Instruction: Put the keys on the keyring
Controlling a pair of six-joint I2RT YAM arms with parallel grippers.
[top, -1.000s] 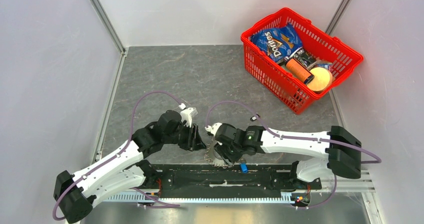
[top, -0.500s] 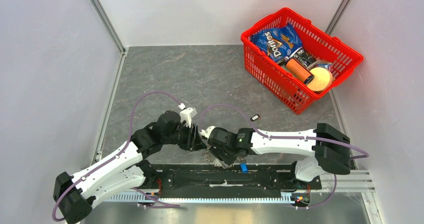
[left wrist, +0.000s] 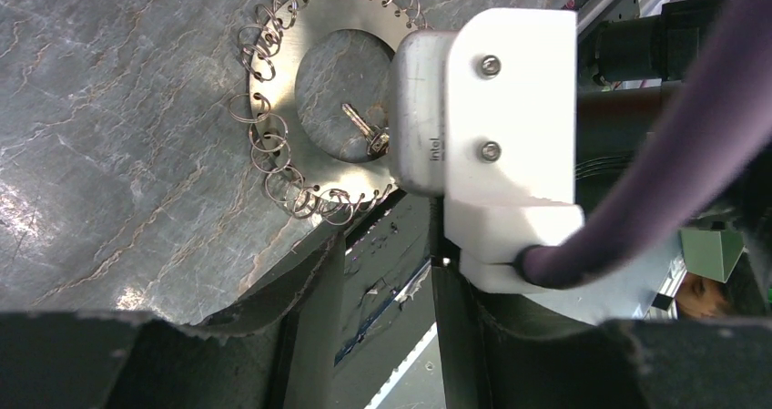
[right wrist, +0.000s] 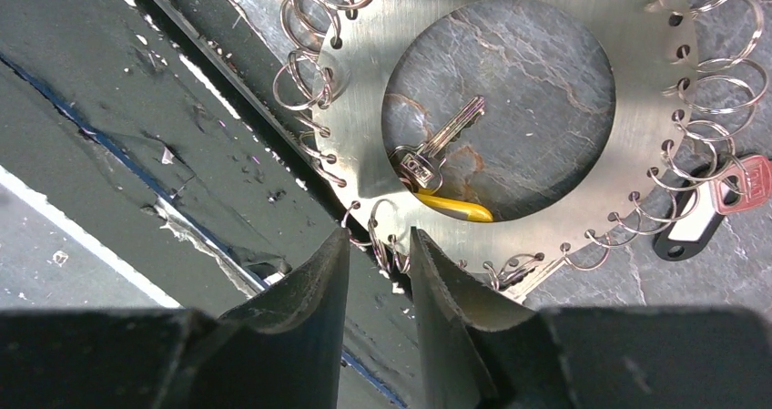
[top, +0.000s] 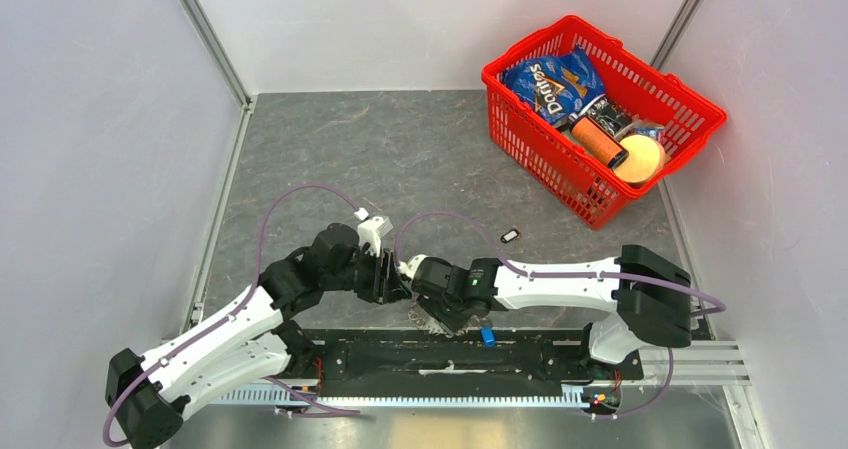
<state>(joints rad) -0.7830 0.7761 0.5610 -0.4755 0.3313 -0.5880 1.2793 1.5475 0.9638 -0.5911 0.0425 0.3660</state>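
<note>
From above, the keyring (top: 417,315) is only a toothed grey sliver on the marbled table (top: 400,149); it is mostly hidden under the right hand (top: 440,311), which nearly meets the left hand (top: 400,287); a blue bag (top: 552,81) reads "Doritos". The left wrist view shows a flat steel disc edged with wire split rings, partly covered by a white housing (left wrist: 487,108) marked "intel"; the left hand's fingers stand apart, nothing between. In the right wrist view, the fingers sit close together astride the rim; whether they pinch it I cannot tell.
</note>
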